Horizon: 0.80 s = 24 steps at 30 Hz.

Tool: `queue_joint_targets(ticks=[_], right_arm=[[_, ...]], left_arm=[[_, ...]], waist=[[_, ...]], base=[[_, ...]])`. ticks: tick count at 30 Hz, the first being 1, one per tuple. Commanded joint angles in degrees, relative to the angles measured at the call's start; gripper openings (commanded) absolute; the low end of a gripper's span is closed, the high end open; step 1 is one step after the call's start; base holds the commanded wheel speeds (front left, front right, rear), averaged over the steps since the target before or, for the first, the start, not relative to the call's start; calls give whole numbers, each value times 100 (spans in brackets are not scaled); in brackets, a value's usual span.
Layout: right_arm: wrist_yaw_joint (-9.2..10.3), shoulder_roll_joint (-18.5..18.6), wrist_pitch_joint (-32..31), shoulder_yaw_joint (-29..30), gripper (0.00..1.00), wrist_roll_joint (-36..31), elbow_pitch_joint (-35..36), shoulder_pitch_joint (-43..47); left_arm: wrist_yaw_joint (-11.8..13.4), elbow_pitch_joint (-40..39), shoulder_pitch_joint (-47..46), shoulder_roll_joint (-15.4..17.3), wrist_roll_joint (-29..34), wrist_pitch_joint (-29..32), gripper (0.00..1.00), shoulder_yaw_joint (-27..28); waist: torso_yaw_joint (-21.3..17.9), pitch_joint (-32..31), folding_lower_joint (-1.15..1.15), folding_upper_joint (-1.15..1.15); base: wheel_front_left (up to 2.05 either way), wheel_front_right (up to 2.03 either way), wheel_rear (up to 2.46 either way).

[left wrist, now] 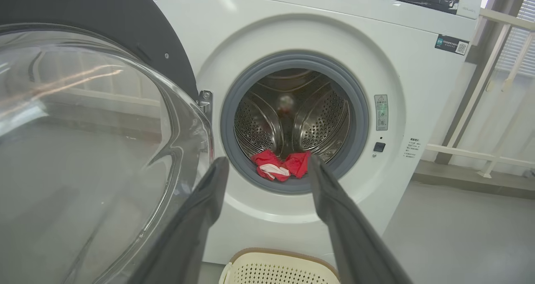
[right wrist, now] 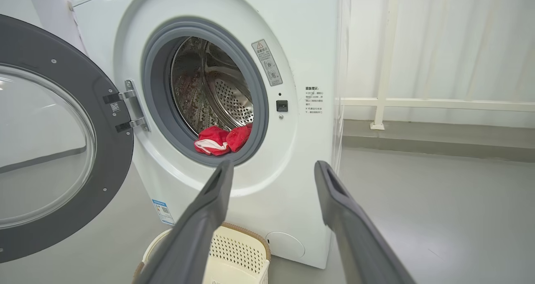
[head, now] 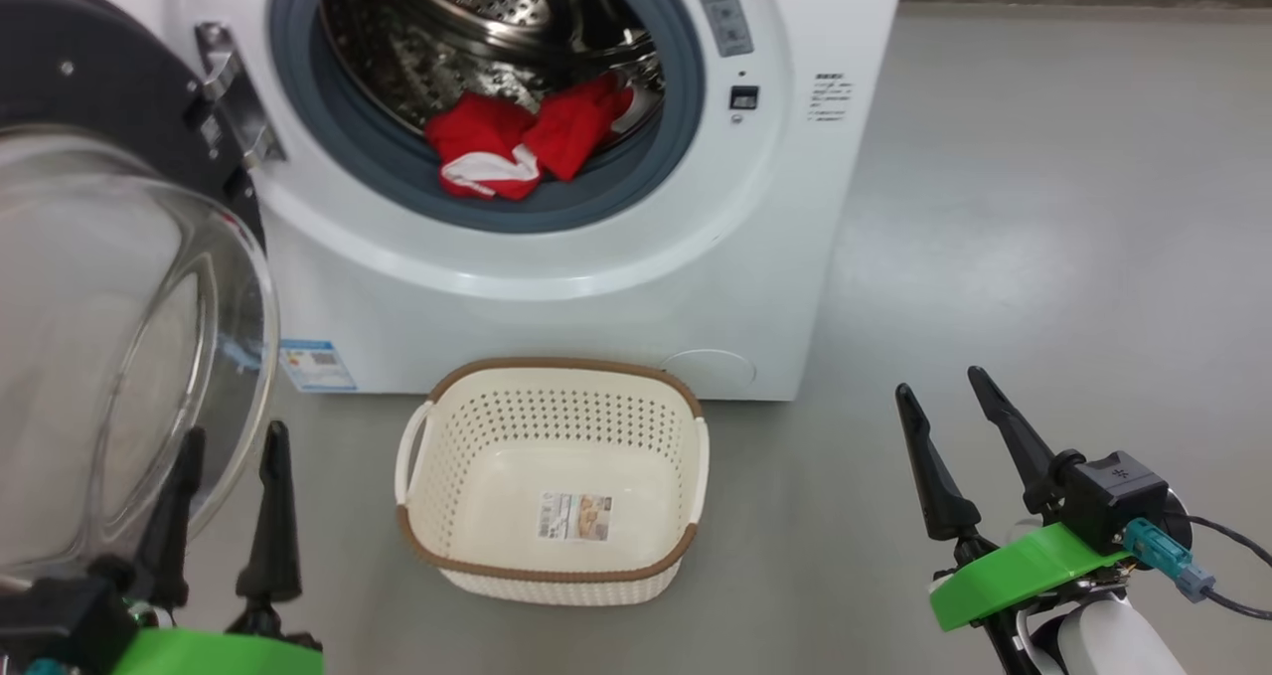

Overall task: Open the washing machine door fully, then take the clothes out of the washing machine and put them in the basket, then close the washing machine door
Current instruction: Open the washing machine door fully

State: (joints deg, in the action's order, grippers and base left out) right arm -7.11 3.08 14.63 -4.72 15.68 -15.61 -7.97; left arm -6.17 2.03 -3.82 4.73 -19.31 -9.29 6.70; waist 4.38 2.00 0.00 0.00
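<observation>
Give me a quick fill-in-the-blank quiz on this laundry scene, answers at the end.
1. The washing machine door stands ____.
2. The clothes in the washing machine are mostly ____ with some white.
3. The basket sits on the ____, with no clothes in it.
4. The left hand and the right hand each hold ____.
Answers: open; red; floor; nothing.
</observation>
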Motion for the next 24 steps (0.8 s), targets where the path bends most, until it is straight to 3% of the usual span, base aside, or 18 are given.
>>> queue_joint_targets(ticks=[1,14,24], right_arm=[[-37,-20,37,-163,100,6,191,-57],[-37,-20,37,-200,100,-64,453,216],[-37,-20,37,-43,100,-176,618,382]], left_arm=[[-46,-124,-8,139,1,-98,100,146],[5,16,723,218,58,-325,100,225],[131,-25,1074,177,126,-428,100,260]], waist=[[-278,-222,0,0],[-857,-314,0,0],[-1041,-332,0,0]], base=[[0,0,0],[0,0,0],[0,0,0]])
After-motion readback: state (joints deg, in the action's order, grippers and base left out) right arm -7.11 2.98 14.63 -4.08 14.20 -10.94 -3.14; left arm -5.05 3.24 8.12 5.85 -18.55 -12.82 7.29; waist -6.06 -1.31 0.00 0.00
